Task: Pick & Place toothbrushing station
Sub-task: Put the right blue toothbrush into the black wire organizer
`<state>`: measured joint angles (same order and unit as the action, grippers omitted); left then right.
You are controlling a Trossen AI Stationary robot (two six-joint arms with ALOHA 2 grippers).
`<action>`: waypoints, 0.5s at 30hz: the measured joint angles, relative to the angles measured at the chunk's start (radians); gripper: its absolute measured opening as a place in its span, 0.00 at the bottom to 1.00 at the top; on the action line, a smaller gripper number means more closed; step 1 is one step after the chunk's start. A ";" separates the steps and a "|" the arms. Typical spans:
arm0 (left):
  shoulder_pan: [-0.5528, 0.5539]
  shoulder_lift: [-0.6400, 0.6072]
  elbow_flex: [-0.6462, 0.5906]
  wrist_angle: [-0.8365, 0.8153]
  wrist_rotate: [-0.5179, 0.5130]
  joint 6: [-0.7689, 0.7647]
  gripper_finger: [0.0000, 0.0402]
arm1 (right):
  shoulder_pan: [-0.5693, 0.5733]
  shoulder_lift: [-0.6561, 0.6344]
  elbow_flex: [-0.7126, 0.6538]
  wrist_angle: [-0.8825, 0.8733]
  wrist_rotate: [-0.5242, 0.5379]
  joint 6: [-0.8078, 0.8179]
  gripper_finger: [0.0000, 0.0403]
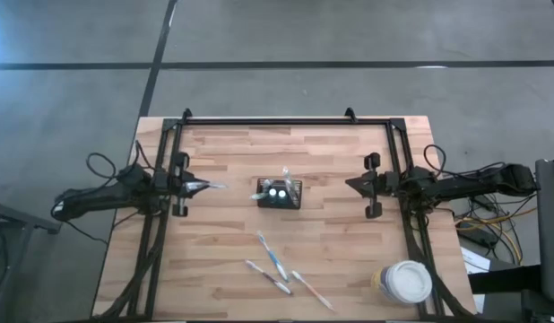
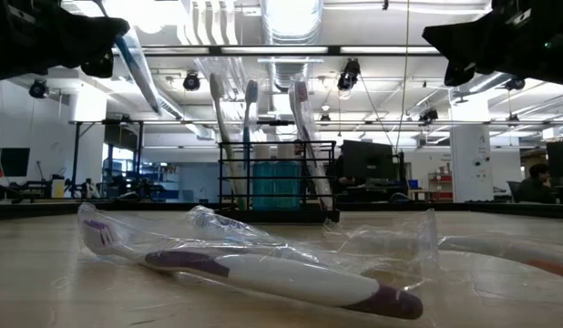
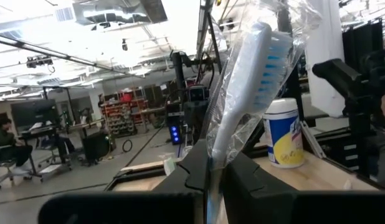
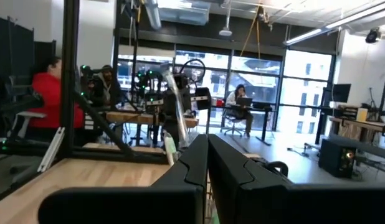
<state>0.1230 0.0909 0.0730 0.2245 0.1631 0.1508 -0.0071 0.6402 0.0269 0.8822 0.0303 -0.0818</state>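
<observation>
The black wire-mesh caddy (image 1: pixel 279 195) stands on its base at the table's middle, with toothbrushes upright in it (image 2: pixel 277 182). My left gripper (image 1: pixel 193 187) is to its left, above the table, shut on a toothbrush in a clear wrapper (image 3: pixel 248 87). My right gripper (image 1: pixel 352 185) is to the right of the caddy, shut and empty (image 4: pixel 207 155). Three wrapped toothbrushes (image 1: pixel 270 253) (image 1: pixel 268 278) (image 1: pixel 311 290) lie flat on the table nearer the front edge. My left gripper pinches the wrapped toothbrush between its two fingers at the neck, wrapper and all. The fingers come level from the table's left, along the brush. The bristled head (image 3: pixel 270 59) sticks out ahead toward the caddy, clear of the table.
A round white-lidded tub (image 1: pixel 404 281) stands at the front right corner; it also shows in the left wrist view (image 3: pixel 284 134). A black frame (image 1: pixel 277 120) runs along the far edge and both sides. People sit in the room beyond.
</observation>
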 joint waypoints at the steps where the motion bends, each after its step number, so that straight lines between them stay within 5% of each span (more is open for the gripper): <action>1: 0.000 -0.007 -0.004 0.001 0.000 -0.004 0.06 | 0.000 -0.008 0.000 -0.014 0.000 -0.002 0.02; 15: 0.000 -0.090 -0.015 -0.062 0.013 -0.023 0.06 | 0.000 -0.254 -0.001 -0.315 0.129 -0.022 0.02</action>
<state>0.1230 0.0010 0.0582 0.1624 0.1757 0.1280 -0.0074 0.3857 0.0257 0.5670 0.1596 -0.1036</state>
